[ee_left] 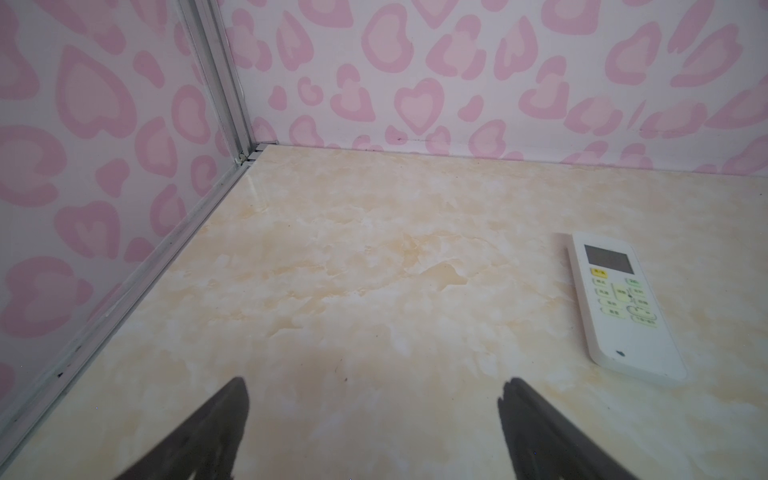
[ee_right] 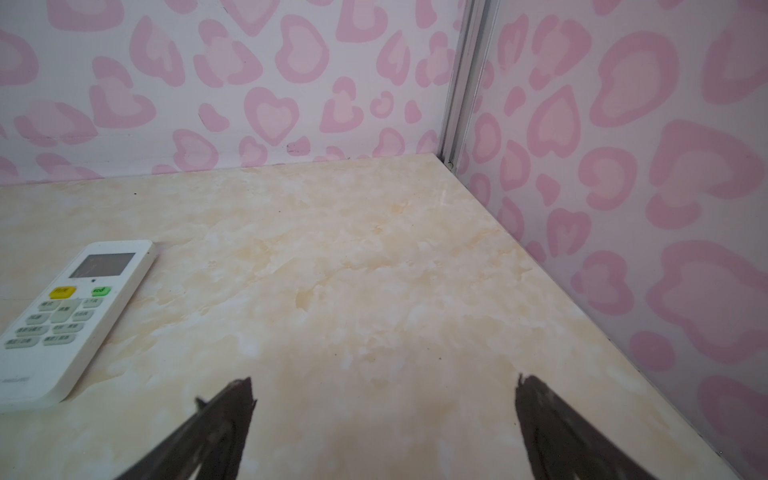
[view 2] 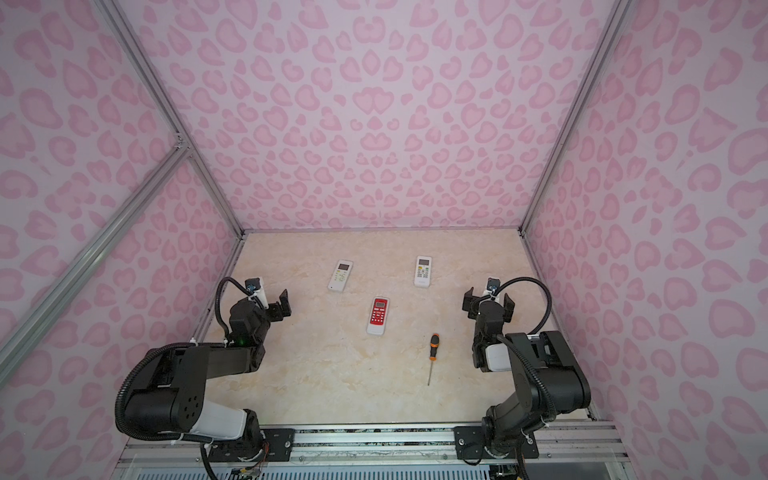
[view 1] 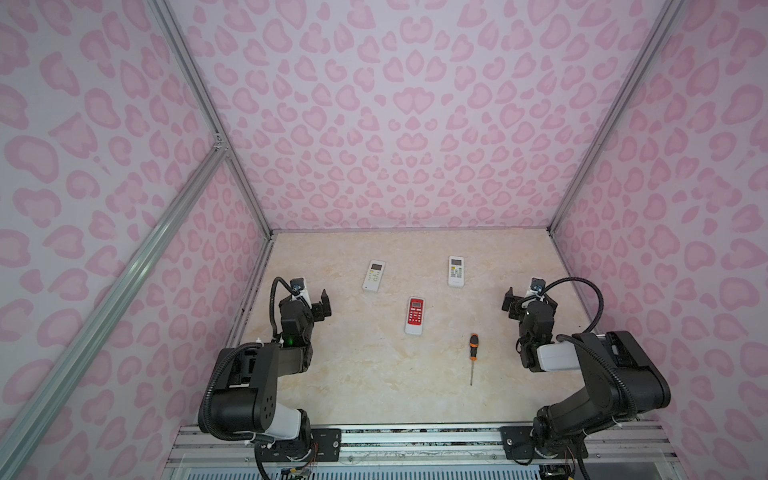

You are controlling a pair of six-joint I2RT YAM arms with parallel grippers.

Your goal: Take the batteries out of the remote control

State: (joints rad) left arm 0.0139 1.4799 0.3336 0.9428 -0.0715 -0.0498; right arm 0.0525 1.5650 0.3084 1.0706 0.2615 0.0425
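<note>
Three remote controls lie face up on the marble table. A white one (view 1: 374, 276) (view 2: 340, 275) (ee_left: 623, 307) is at the back left, another white one (view 1: 456, 271) (view 2: 422, 271) (ee_right: 70, 316) at the back right, and a red-faced one (view 1: 414, 316) (view 2: 378, 316) in the middle. No batteries show; they are hidden. My left gripper (view 1: 313, 301) (view 2: 272, 303) (ee_left: 376, 386) hovers open at the table's left side, apart from the remotes. My right gripper (view 1: 528, 301) (view 2: 488, 302) (ee_right: 384, 384) hovers open at the right side, holding nothing.
An orange-and-black screwdriver (view 1: 472, 353) (view 2: 432, 351) lies in front of the red remote, toward the right, tip pointing at the front edge. Pink heart-patterned walls with aluminium posts (ee_left: 216, 83) (ee_right: 461, 83) close in the table on three sides.
</note>
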